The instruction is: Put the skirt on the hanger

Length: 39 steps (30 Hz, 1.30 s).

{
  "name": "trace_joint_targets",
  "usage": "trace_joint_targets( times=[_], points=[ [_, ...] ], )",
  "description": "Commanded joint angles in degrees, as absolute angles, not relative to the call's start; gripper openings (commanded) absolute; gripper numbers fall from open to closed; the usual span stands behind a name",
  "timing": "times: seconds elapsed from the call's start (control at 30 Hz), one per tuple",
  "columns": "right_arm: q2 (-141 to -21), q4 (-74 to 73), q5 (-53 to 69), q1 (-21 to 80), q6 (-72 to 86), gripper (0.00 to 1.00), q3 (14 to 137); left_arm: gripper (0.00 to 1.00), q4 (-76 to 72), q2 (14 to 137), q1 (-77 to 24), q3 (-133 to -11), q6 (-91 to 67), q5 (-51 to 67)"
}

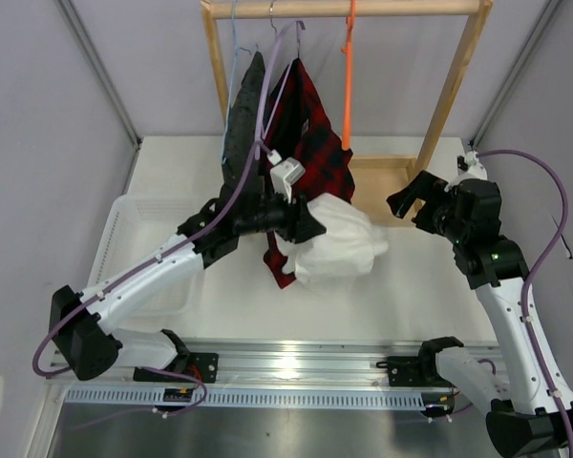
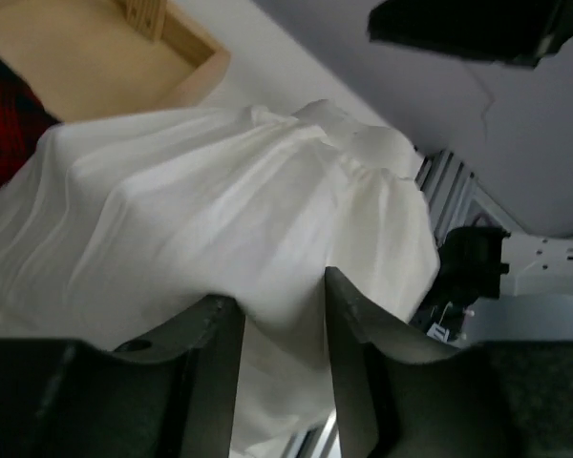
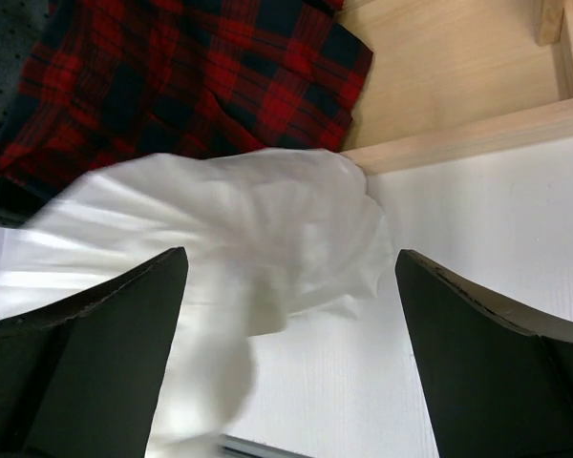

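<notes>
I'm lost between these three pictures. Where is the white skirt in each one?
Top external: the white skirt sits bunched mid-picture at the left gripper.
Left wrist: it fills the centre and left, pinched in that gripper.
Right wrist: lower left to centre, just below the red-and-black plaid garment.
Shared landmark: that plaid garment, next to the skirt in all three views.

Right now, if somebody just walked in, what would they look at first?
First, the puffy white skirt bunched in the middle, pinched by the left gripper. Behind it, a red-and-black plaid garment hangs on the wooden rack, with a bare orange hanger beside it. The right gripper hovers open on the skirt's right.
</notes>
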<state>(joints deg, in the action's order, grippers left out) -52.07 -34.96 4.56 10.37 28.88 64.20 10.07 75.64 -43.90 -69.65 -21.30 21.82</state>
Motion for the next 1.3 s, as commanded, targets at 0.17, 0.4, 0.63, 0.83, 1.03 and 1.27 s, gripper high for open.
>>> trace_joint_targets(
  times=[0.17, 0.4, 0.63, 0.83, 1.03, 1.27],
  points=[
    [-52.6, -34.9, 6.6, 10.4, 29.4, 0.96, 58.4, 0.63, 10.5, 63.6, -44.5, -57.3, -19.5, 11.8],
    [-53.1, -34.8, 2.9, 10.5, 30.3, 0.95, 49.6, 0.60, 5.5, 63.3, -49.5, -50.6, -23.6, 13.1],
    [-56.7, -32.7, -1.7, 10.3, 32.5, 0.93, 42.0, 0.63, 1.3, 73.1, -60.2, -51.1, -24.7, 10.6],
    [-56.2, -31.0, -2.8, 9.8, 34.0, 0.93, 39.9, 0.66, 1.0, 85.5, -71.2, -60.0, -21.7, 3.0],
    [-53.3, -33.4, -4.5, 7.0, 34.4, 0.94, 43.0, 0.66, 4.9, 98.5, -80.8, -71.9, -12.2, -9.6],
    [-49.2, -35.6, 3.5, -3.6, 33.5, 0.95, 45.2, 0.68, 0.4, 106.0, -82.8, -77.3, -5.3, -3.4]
  ],
)
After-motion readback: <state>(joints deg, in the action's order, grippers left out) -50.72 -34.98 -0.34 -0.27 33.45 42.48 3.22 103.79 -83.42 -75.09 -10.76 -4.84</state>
